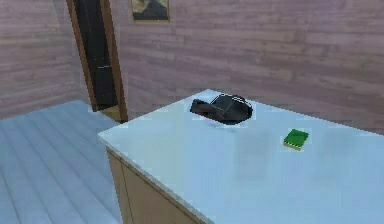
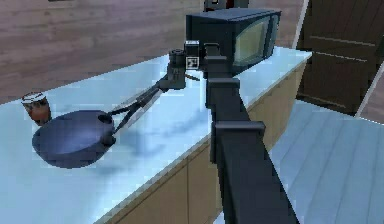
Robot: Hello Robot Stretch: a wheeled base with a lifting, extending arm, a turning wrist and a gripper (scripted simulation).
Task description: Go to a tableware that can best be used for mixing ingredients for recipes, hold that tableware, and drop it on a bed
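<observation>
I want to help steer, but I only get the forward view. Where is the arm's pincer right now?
Observer: In the arm side view, the pincer reaches across a pale blue counter toward a dark round pan-like dish.
Operator: Ooh! Is it holding that dish?
Observer: I cannot tell. The dish sits on the counter right at the pincer's far end.
Operator: Is anything close to the dish?
Observer: Yes, a small reddish-brown cup stands on the counter just beside it.
</observation>
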